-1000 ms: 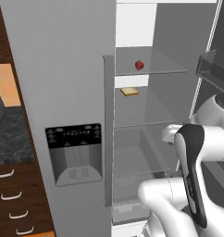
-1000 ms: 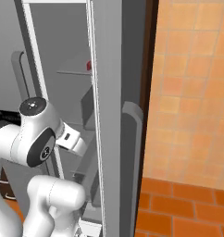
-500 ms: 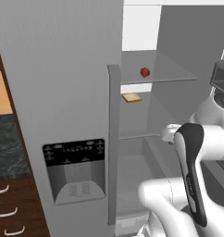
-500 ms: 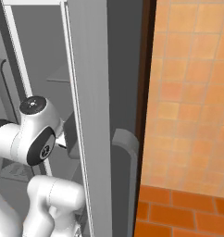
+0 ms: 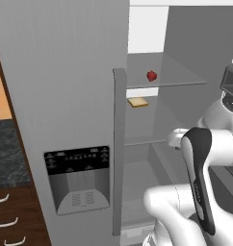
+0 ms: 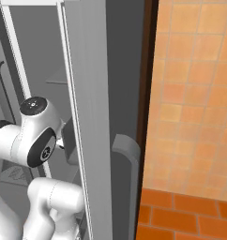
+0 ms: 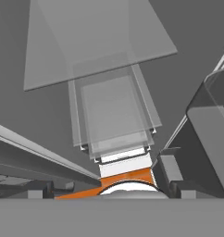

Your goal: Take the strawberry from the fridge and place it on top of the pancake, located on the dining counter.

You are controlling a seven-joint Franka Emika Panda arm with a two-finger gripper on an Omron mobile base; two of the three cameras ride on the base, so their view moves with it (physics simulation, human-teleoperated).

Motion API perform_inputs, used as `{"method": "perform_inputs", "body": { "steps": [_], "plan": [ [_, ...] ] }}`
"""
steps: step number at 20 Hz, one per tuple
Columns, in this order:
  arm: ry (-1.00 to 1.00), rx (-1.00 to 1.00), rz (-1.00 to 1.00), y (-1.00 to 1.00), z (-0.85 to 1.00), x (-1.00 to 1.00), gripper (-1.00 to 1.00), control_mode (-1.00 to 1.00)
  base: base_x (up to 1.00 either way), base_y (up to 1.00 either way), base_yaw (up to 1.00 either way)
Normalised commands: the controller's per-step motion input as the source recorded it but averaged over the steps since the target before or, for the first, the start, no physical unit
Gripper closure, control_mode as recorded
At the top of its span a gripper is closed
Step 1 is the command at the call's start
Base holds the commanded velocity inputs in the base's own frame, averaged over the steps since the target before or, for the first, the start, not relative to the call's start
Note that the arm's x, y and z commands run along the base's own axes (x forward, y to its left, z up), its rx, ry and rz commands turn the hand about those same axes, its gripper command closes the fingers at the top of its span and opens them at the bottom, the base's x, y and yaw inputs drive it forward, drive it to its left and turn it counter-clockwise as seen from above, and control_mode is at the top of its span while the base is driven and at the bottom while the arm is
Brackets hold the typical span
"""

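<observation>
While the claw stands wide, the fridge (image 5: 80, 96) holds the strawberry (image 5: 151, 75) on glass.

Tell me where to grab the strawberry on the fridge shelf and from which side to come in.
Pinch the strawberry across its round body, likely coming in level from the open front of the fridge: it sits free on a glass shelf, above the tan slab.

- Both base cameras sit nearer the fridge (image 5: 80, 96) than a second ago, so its open compartment looks larger.
- The strawberry (image 5: 151, 75) and the tan slab (image 5: 137, 102) on the glass shelves appear further right in the left base view, through camera motion only.
</observation>
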Motion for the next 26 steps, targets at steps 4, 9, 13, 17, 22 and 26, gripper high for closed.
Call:
{"method": "perform_inputs", "body": {
  "steps": [4,9,13,17,22,26],
  "plan": [
    [-0.24,-0.06,0.16,0.11,0.29,0.34,-1.00,-1.00,0.00,0.00,0.00],
    [-0.54,-0.12,0.23,0.05,0.69,0.46,-1.00,-1.00,0.00,0.00,0.00],
    [-0.16,-0.17,0.12,0.33,0.82,0.97,-1.00,-1.00,0.00,0.00,0.00],
    [0.04,-0.15,0.00,-0.01,0.64,0.97,-1.00,-1.00,0.00,0.00,0.00],
    [0.07,0.00,-0.05,-0.17,0.59,0.59,-1.00,-1.00,0.00,0.00,0.00],
    [0.10,0.00,-0.19,-0.01,0.36,0.82,-1.00,-1.00,0.00,0.00,0.00]
  ]
}}
